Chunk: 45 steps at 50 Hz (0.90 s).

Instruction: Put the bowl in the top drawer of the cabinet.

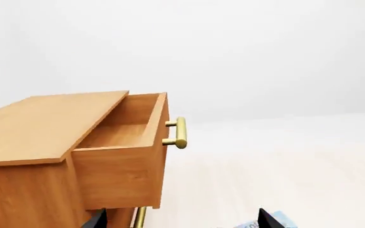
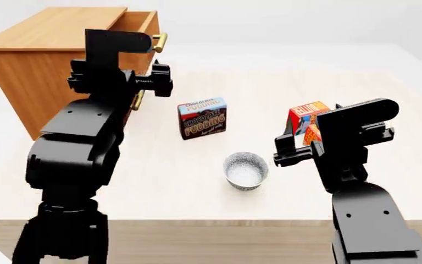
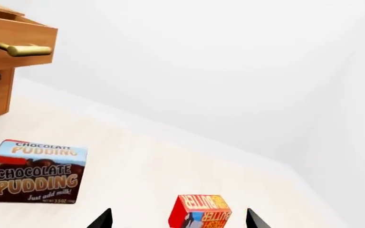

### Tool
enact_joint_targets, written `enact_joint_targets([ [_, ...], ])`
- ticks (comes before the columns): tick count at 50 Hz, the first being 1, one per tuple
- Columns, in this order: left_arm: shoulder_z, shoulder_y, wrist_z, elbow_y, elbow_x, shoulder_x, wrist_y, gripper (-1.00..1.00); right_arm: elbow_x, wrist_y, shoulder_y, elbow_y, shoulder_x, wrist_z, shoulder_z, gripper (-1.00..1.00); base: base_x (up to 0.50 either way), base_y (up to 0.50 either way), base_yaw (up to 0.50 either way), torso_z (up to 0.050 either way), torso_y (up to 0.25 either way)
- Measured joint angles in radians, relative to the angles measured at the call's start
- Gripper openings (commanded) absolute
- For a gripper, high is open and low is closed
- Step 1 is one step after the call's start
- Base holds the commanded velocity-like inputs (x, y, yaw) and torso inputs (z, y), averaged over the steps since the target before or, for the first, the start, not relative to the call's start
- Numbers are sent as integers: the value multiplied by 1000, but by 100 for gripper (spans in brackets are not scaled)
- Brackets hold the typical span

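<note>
The bowl (image 2: 245, 170), small, white and finely patterned, stands on the table near the front, between my two arms. It appears in neither wrist view. The cabinet (image 2: 46, 60) stands at the back left. Its top drawer (image 1: 122, 130) is pulled out and looks empty inside, its brass handle (image 1: 177, 133) facing the table. My left gripper (image 1: 182, 221) hovers open in front of the cabinet, nothing between its fingertips (image 1: 96, 220). Right of the bowl and above the table, my right gripper (image 3: 179, 221) is open and points toward the butter box.
A chocolate pudding box (image 2: 202, 117) stands behind the bowl, toward the cabinet. A red butter box (image 2: 310, 118) stands at the right, partly behind my right arm. The lower drawer's handle (image 1: 139, 217) shows under the open drawer. The table's front edge (image 2: 218, 221) is near.
</note>
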<state>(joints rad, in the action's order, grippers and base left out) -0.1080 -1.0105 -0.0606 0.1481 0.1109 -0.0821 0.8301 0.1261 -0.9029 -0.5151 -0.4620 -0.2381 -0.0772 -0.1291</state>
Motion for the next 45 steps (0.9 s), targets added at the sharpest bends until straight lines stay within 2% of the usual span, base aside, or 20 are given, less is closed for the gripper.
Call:
enact_joint_targets([
  [5, -17, -163, -9, 115, -8, 9, 30, 100, 6, -69, -36, -33, -14, -14, -9, 100, 0, 0, 0, 44, 0],
  [10, -52, -327, 1, 291, -22, 19, 14, 100, 10, -114, -54, -58, -28, -24, -12, 100, 50, 0, 0, 1, 0],
  [15, -97, -508, 6, 559, -30, 39, -68, 100, 7, -128, -64, -65, -35, -31, -10, 100, 349, 0, 0, 0, 0],
  [21, -201, -666, -5, 828, 37, 59, -164, 100, 0, -115, -67, -47, -36, -35, -10, 100, 500, 0, 0, 0, 0],
  [31, -306, -771, -39, 1037, 135, 73, -220, 100, -9, -89, -57, -21, -40, -34, -5, 100, 500, 0, 0, 0, 0],
  [45, -338, -803, -57, 1129, 159, 79, -226, 100, -40, -81, -35, -27, -39, -48, 27, 100, 500, 0, 0, 0, 0],
])
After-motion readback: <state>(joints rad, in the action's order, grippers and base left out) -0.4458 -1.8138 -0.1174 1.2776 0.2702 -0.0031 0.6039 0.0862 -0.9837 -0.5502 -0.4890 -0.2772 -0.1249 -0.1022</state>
